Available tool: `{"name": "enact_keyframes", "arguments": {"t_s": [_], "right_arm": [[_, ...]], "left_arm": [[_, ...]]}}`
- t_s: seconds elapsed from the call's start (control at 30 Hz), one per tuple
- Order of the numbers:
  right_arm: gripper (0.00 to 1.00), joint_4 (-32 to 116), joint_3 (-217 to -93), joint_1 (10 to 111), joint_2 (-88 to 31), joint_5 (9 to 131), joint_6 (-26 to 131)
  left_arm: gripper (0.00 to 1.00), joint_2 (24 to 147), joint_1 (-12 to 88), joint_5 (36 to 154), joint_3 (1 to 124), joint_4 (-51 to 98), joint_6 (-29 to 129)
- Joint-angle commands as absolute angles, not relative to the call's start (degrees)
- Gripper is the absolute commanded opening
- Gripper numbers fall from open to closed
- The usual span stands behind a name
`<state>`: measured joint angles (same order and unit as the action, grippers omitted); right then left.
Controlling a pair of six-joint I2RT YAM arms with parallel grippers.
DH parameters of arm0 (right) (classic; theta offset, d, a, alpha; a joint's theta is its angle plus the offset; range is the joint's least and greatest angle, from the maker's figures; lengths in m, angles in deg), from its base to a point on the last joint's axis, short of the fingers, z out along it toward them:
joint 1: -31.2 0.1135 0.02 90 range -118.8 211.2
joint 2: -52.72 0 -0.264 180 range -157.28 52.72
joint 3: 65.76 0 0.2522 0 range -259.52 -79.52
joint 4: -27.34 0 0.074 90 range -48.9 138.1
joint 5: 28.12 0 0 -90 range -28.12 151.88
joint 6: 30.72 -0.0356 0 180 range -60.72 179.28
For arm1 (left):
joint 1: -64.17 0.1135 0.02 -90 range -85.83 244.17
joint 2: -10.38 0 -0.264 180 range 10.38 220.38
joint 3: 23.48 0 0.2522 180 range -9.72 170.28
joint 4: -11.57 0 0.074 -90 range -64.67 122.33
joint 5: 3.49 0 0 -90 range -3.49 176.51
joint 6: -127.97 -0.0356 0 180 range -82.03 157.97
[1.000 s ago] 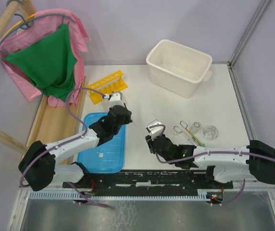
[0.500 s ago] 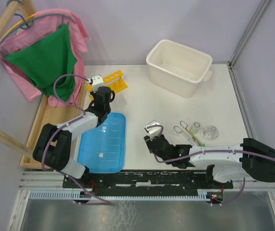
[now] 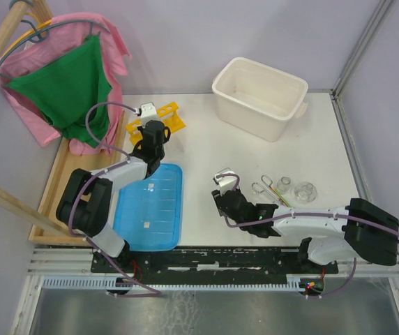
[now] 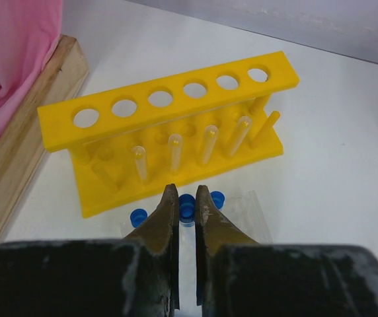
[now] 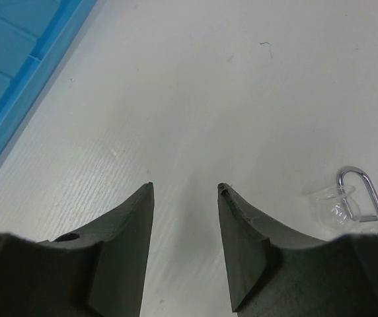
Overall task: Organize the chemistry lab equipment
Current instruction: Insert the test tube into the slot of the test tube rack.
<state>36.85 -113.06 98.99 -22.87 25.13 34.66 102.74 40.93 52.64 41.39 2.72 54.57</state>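
The yellow tube rack [image 4: 110,132] stands just ahead of my left gripper [image 4: 188,191], all its top holes empty. Three blue-capped tubes stand in a row in a clear holder before it, caps at left [image 4: 138,216], middle [image 4: 187,208] and right [image 4: 217,197]. The left jaws are shut to a narrow slit, and the middle cap shows through it; I cannot tell if they touch it. My right gripper [image 5: 186,188] stands open over bare table with nothing between its fingers. A small flask [image 5: 328,205] and the tongs' handle loops [image 5: 359,178] lie to its right.
The white tub [image 3: 259,87] stands at the back right. The blue lid [image 3: 151,209] lies flat between the arms, left of the right gripper [image 3: 220,190]. Two flasks [image 3: 305,191], the tongs [image 3: 266,190] and a green-tipped rod [image 3: 289,204] lie together. A wooden tray [image 3: 81,181] and hanging cloths [image 3: 67,84] border the left.
My left arm has swung from over the blue lid back and left to the yellow rack, jaws shut throughout. The right gripper shifted slightly and its jaws widened.
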Motion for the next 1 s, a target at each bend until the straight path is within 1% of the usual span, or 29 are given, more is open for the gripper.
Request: {"name": "enact_keyframes", "arguments": {"t_s": [0.0,0.33,0.8,0.97], "right_arm": [[0.52,34.69,-115.03,97.56,-23.33,27.28,34.78],[0.52,34.62,-114.15,95.07,-22.41,29.6,34.72],[0.52,34.13,-113.8,93.82,-22.89,30.98,34.58],[0.52,33.91,-113.59,93.58,-22.96,31.19,34.4]], "left_arm": [[0.03,104.95,40.88,52.67,44.48,-2.66,50.21],[0.03,106.92,40.84,51.93,43.46,-5.41,47.9],[0.03,108.69,40.74,51.93,42.86,-5.34,47.88],[0.03,109.36,39.87,49.51,42.98,-5.64,45.96]]}}
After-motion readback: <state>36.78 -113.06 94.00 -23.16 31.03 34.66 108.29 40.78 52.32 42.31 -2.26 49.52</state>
